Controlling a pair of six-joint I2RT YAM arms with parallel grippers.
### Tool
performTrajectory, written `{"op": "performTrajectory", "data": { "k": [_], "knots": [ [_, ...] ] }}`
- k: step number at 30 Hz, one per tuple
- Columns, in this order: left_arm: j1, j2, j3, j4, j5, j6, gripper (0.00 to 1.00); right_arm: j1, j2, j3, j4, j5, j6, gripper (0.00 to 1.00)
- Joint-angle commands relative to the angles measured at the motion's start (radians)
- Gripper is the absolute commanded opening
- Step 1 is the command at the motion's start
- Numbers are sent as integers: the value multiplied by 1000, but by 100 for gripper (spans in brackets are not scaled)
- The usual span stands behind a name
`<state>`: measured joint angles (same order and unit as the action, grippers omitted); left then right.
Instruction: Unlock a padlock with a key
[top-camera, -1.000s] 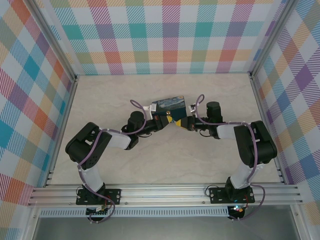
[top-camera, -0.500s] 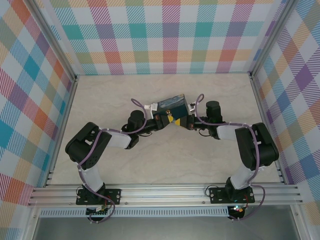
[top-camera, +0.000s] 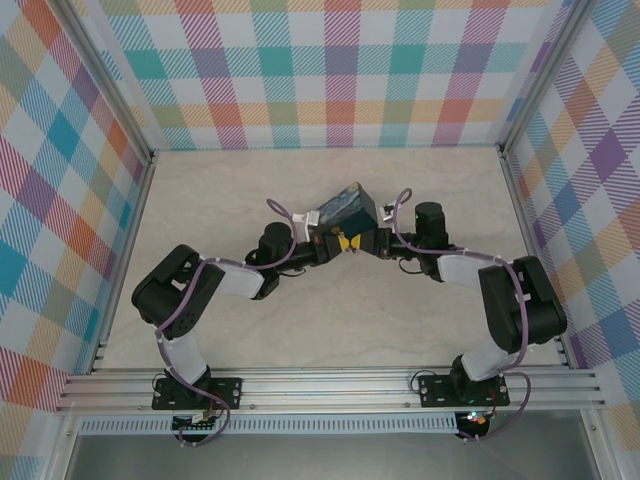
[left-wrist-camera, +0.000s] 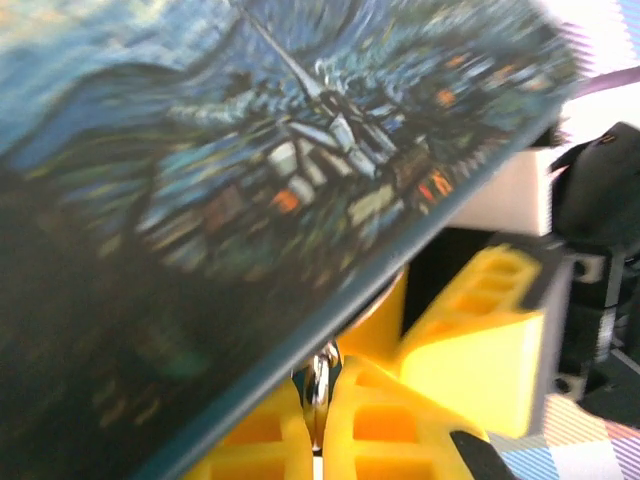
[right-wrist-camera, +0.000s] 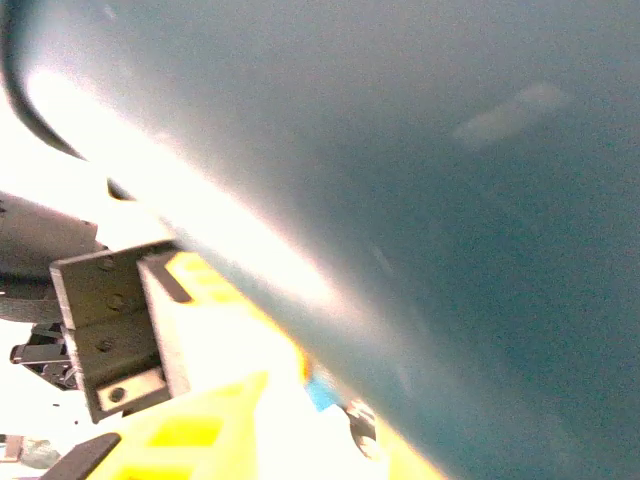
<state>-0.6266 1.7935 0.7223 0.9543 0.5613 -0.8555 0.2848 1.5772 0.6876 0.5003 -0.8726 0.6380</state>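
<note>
Overhead, plaid walls (top-camera: 340, 70) ring the pale worktop (top-camera: 330, 320). Left hand (left-wrist-camera: 318, 440) pinches the padlock (left-wrist-camera: 318, 385) beneath the tin (top-camera: 345, 208) (right hand's (top-camera: 358, 243) grip: cannot tell).

Painted tin (top-camera: 341, 208): a second ago it lay nearly flat with its whole lid facing up. It is now tipped steeply, so the lid is foreshortened, the outline is narrower and twisted counter-clockwise, and a dark side face shows at its right end. Left hand (top-camera: 340, 243) and right hand (top-camera: 356, 241): their yellow fingers (top-camera: 344, 242), earlier already in plain view by the tin's near edge, now form a bow-tie shape just in front of it. Right arm (top-camera: 520, 300): the elbow has swung outward toward the right wall and nearer the front rail. Left arm (top-camera: 230, 275): the wrist has edged slightly right.
</note>
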Motion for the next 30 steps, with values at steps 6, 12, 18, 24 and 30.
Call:
{"op": "performTrajectory", "data": {
  "k": [6,12,18,24,30],
  "knots": [
    [-35,-4,0,-96,0,-32,0,-21,-163,-53,-204,154,-261,52],
    [-29,-31,12,-162,-22,-36,0,-19,-275,-64,-381,255,-413,56],
    [-12,-58,21,-199,-34,-93,0,66,-440,-149,-412,515,-545,56],
    [13,-102,52,-322,-38,-165,0,306,-628,-261,-367,919,-637,57],
    [49,-116,60,-376,-9,-283,0,556,-551,-293,-288,1214,-692,57]
  ]
}}
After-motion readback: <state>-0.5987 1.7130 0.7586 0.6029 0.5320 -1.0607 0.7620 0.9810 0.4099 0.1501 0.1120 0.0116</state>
